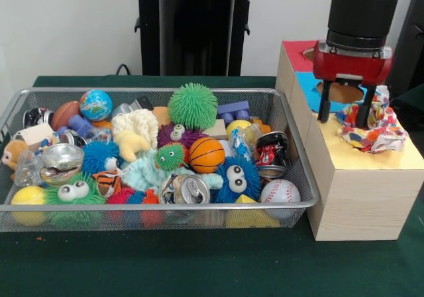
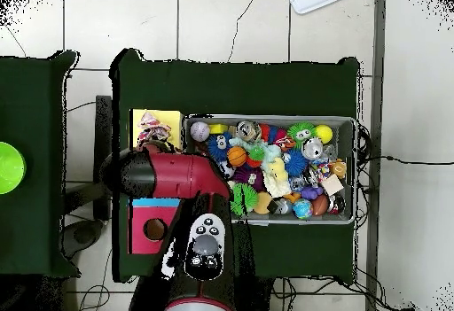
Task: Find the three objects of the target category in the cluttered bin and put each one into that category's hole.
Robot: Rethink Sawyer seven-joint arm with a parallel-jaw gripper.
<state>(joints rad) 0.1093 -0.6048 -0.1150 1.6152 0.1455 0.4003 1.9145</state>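
My gripper [image 1: 344, 117] is open and empty, hanging over the pale wooden box [image 1: 358, 197], with its black fingers [image 1: 324, 106] spread apart. A crumpled white polka-dot cloth [image 1: 372, 128] lies on the yellow surround [image 1: 404, 158], just beside and behind the right finger, and covers the hole there. In the overhead view the cloth [image 2: 152, 130] sits on the yellow patch [image 2: 170, 120], and my arm [image 2: 168, 174] hides the gripper. The silver wire-mesh bin [image 1: 159, 207] is packed with toys. I see no other polka-dot cloth clearly in it.
The blue-surround hole [image 1: 341, 91] and the red patch [image 1: 301, 52] lie further back on the box; the red-surround hole [image 2: 155, 229] shows overhead. The bin [image 2: 350, 170] holds spiky balls [image 1: 192, 106], a basketball [image 1: 207, 154], a baseball [image 1: 280, 192], cans [image 1: 192, 189] and a cream plush [image 1: 136, 124].
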